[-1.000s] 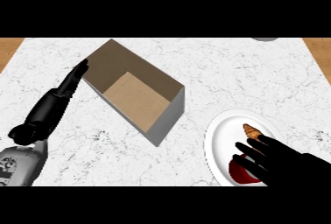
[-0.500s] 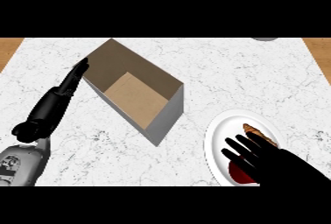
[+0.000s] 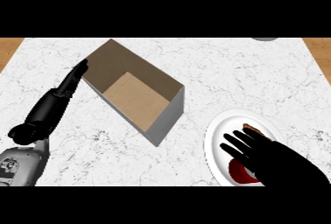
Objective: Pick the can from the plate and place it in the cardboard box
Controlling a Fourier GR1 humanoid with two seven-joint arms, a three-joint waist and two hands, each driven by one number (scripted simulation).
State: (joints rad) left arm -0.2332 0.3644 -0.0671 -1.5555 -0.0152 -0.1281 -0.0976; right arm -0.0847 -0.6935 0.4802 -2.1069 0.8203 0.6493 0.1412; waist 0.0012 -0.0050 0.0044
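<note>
On the plate [image 3: 220, 131] at the counter's [image 3: 258, 78] right, the red can [image 3: 241, 171] lies mostly hidden under the right hand [image 3: 271, 155], whose straight fingers hold nothing, while the left hand [image 3: 55, 103] rests open beside the box [image 3: 169, 114].

The can [image 3: 241, 172] lies on the white plate [image 3: 220, 131] at the counter's lower right; only a dark red portion near the plate's lower edge is visible, the remainder being covered. The cardboard box [image 3: 169, 118] sits open-topped, turned diagonally, left of the plate and apart from it, with grey outer walls and a brown interior.
</note>
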